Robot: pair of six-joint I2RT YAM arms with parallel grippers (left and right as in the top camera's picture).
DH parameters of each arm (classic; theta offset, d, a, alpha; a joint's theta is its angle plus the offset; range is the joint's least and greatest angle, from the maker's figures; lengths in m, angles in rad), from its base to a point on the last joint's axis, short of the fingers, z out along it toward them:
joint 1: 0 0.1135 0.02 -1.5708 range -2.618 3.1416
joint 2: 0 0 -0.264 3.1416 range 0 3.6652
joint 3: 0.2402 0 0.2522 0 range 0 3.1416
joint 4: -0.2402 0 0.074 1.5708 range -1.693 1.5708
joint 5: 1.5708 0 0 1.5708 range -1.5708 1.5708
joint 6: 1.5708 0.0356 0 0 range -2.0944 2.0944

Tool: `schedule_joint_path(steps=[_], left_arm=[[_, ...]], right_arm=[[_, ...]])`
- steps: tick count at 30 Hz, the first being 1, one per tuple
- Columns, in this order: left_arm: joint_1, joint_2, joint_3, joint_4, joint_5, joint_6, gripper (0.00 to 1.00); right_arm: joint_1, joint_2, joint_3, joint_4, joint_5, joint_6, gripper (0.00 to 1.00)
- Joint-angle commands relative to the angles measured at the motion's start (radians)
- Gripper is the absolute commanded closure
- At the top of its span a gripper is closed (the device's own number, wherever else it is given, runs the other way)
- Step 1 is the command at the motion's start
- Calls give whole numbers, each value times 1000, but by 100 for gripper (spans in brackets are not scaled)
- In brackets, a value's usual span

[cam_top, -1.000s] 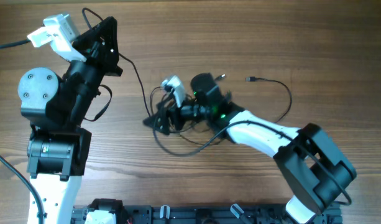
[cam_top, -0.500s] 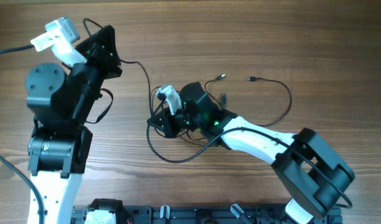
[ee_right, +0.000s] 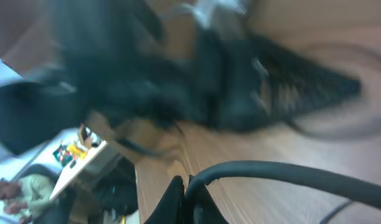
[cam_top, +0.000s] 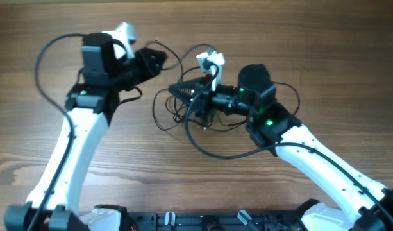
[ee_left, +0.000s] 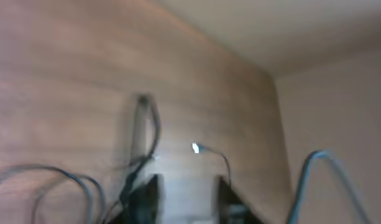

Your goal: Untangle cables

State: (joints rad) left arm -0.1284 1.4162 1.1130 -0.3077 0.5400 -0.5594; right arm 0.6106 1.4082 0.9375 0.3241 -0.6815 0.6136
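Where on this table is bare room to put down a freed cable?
Bare wood lies in the far right corner of the table, above the right arm, and near the front edge between it and the left arm. The middle is crowded with cables.

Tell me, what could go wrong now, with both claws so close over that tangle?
The right gripper is shut, apparently on a cord of the cables; pulling could tighten the knot instead of loosening it. The left gripper sits close beside it, so the two might collide. A loop lies by the right arm and may snag.
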Motion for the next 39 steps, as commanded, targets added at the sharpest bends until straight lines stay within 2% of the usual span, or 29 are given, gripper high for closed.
schedule_joint_path(steps=[1,4,7,8,9,12,13,19,22,26,28,31,34,37,39], left_arm=[[-84,81,8,-9,99,-3,62],[-158,132,8,-44,93,-4,67],[-220,184,8,-146,-24,-137,70],[-233,203,7,-184,-79,-196,60],[-242,221,7,-211,-121,-242,45],[-248,254,7,-224,-140,-302,6],[-248,258,7,-215,-141,-325,0],[-236,246,8,-142,-77,-391,0],[-198,217,8,-143,-82,-483,0],[-132,174,8,-204,-79,-679,0],[-119,159,8,-246,-57,-741,0],[-116,154,8,-307,92,-809,0],[-116,154,8,-361,169,-897,0],[-116,154,8,-386,161,-914,0],[-125,154,7,-431,98,-917,0]], right_arm=[[-54,-41,4,66,-12,42,95],[-111,-42,4,76,24,34,95],[-160,-42,4,76,26,7,95],[-175,-42,4,71,26,6,95],[-186,-42,4,59,26,-5,95],[-194,-42,4,-5,34,-42,95],[-194,-41,4,-35,36,-68,96],[-194,-41,4,-192,91,-119,95],[-194,-42,4,-203,126,-121,95],[-194,-42,4,-189,166,-116,96],[-194,-42,4,-188,166,-117,95],[-194,-41,4,-191,166,-117,95],[-194,-41,4,-191,166,-117,95],[-194,-41,4,-204,166,-117,95],[-194,-41,4,-220,166,-117,95]])
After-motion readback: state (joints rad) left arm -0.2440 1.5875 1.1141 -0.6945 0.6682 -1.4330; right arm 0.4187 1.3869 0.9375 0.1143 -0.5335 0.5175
